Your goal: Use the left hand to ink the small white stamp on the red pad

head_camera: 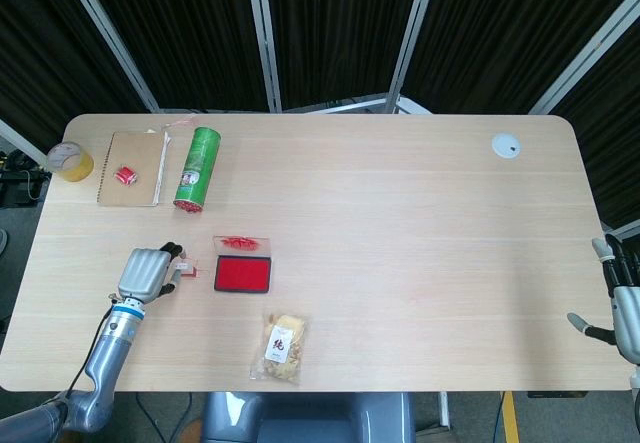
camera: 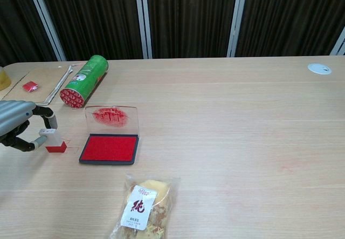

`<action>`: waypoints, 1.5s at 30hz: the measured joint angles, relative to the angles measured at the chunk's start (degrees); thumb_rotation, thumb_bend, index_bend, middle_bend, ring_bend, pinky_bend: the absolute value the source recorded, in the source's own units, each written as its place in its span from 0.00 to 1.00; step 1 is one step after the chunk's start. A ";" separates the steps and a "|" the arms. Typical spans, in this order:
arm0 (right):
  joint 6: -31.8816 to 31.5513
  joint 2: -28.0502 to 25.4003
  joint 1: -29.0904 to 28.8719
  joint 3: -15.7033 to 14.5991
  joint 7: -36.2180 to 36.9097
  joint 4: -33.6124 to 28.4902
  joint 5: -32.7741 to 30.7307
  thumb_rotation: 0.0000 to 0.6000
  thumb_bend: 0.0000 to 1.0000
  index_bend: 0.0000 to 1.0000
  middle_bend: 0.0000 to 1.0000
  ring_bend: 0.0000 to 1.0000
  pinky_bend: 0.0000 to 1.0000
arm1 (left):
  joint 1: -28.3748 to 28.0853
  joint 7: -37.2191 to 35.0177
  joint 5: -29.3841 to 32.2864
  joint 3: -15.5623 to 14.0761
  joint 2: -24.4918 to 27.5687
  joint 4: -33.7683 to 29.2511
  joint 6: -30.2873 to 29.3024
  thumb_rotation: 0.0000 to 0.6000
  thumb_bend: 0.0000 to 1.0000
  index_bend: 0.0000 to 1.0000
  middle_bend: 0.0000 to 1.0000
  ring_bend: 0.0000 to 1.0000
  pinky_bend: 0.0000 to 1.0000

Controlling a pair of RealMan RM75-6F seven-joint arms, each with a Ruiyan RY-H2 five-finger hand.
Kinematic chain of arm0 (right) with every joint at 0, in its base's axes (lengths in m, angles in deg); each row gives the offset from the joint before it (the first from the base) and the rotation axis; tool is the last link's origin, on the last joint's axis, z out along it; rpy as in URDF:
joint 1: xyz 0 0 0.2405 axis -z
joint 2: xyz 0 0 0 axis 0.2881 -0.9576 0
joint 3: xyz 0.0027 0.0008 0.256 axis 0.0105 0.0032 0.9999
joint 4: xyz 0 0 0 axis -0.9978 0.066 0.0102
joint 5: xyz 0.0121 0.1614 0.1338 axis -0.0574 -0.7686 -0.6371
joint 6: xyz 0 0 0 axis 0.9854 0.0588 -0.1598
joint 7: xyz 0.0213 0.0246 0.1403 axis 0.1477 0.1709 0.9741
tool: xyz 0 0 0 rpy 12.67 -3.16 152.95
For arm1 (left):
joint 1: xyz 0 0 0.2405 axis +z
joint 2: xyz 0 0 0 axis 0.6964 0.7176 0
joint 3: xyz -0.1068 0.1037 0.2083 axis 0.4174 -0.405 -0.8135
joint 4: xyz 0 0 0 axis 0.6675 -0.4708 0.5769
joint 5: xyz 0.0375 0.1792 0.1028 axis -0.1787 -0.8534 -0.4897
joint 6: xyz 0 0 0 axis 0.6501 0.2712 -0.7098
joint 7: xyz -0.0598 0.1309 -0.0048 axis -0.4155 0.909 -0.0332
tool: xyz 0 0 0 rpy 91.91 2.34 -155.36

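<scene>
The small white stamp stands upright in its red base on the table, just left of the red ink pad. The pad's clear lid is raised behind it, smeared red. My left hand is at the stamp's left and pinches it, with one fingertip curled in at its far side and the thumb against its left side. From the head view, the left hand, stamp and pad lie in a row. My right hand hangs off the table's right edge, fingers apart, holding nothing.
A green can lies on its side behind the pad. A notebook with a small red item and a tape roll sit far left. A snack bag lies in front of the pad. A white disc sits far right.
</scene>
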 measured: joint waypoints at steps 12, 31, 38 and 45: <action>0.40 0.06 -0.13 0.01 0.05 0.16 -0.32 1.00 0.00 0.00 0.00 0.00 0.00 | -0.31 -1.13 -0.18 0.00 -0.94 1.37 0.48 1.00 0.42 0.43 0.44 0.83 0.92; 0.58 -0.18 -0.17 0.06 0.73 0.02 -0.50 1.00 0.00 0.00 0.00 0.00 0.00 | -0.90 -3.87 -3.11 0.65 2.20 -4.28 -2.00 1.00 0.44 0.51 0.46 0.83 0.92; 0.72 -0.29 -0.18 0.08 0.97 -0.02 -0.62 1.00 0.00 0.00 0.00 0.00 0.00 | -2.81 -2.20 -5.57 1.24 3.75 -8.48 -2.64 1.00 0.44 0.51 0.46 0.83 0.92; 1.17 -0.25 -0.30 0.29 1.15 0.43 -1.37 1.00 0.00 0.00 0.00 0.00 0.00 | -5.43 2.39 -4.40 1.64 0.53 -7.97 0.84 1.00 0.45 0.52 0.47 0.83 0.92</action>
